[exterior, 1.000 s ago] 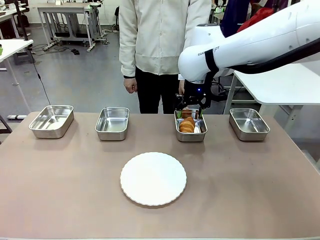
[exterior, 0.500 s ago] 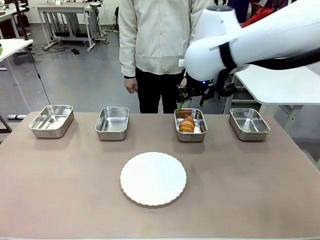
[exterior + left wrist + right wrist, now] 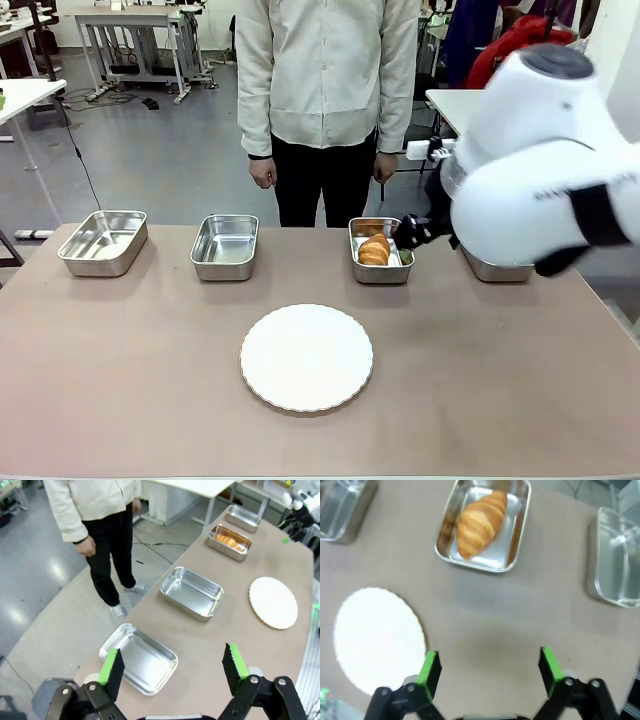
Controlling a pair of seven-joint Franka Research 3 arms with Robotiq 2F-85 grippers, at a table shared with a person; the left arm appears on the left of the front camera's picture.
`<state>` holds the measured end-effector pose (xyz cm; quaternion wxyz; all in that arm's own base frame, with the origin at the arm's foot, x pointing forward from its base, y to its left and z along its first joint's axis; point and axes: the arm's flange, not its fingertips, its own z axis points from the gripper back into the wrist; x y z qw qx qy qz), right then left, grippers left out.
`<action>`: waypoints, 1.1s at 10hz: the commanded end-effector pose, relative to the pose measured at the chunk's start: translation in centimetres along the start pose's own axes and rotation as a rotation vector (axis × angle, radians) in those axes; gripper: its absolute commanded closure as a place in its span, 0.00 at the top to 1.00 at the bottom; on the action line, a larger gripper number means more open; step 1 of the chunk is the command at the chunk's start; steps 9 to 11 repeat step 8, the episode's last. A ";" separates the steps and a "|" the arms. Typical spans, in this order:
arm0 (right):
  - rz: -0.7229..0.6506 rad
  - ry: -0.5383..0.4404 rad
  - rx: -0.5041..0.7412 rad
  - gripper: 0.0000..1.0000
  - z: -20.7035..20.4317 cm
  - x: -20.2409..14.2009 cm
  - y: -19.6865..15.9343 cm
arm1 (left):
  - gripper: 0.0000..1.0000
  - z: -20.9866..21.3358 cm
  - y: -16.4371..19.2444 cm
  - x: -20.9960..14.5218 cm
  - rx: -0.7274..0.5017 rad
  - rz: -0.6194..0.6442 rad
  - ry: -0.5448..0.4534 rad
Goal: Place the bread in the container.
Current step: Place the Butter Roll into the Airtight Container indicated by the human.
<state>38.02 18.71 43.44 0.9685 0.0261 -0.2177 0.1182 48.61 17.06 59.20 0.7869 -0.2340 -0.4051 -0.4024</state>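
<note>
The bread [image 3: 375, 250] is a golden-brown croissant lying inside the container [image 3: 381, 276], the third steel pan from the left along the far edge. My right wrist view looks down on the bread [image 3: 480, 522] in the container [image 3: 475, 565]. My right gripper [image 3: 489, 664] is open and holds nothing, hanging above bare table on the near side of that pan. The right arm [image 3: 540, 190] bulks at the right of the front view. My left gripper [image 3: 173, 665] is open and holds nothing, high over the table's left end, with the bread [image 3: 227, 539] far off.
A white scalloped plate [image 3: 306, 357] sits mid-table. Empty steel pans stand at the far left [image 3: 103, 240] and left of centre [image 3: 224, 245], and another [image 3: 497, 268] is partly hidden behind my right arm. A person [image 3: 325, 100] stands at the far edge, hands down.
My right arm has lifted off the container and pulled back toward the near right, its gripper staying open. The bread lies where it was in the pan.
</note>
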 end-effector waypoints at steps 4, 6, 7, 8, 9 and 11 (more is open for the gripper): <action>-0.002 -0.027 0.018 1.00 0.9 -0.9 -0.5 | 1.00 -0.1 -0.1 0.1 -0.004 -0.003 -0.007; -0.002 -0.027 0.018 1.00 0.9 -0.9 -0.5 | 1.00 -0.1 -0.1 0.1 -0.004 -0.003 -0.007; -0.002 -0.027 0.018 1.00 0.9 -0.9 -0.5 | 1.00 -0.1 -0.1 0.1 -0.004 -0.003 -0.007; -0.002 -0.027 0.018 1.00 0.9 -0.9 -0.5 | 1.00 -0.1 -0.1 0.1 -0.004 -0.003 -0.007; -0.002 -0.027 0.018 1.00 0.9 -0.9 -0.5 | 1.00 -0.1 -0.1 0.1 -0.004 -0.003 -0.007; -0.002 -0.027 0.018 1.00 0.9 -0.9 -0.5 | 1.00 -0.1 -0.1 0.1 -0.004 -0.003 -0.007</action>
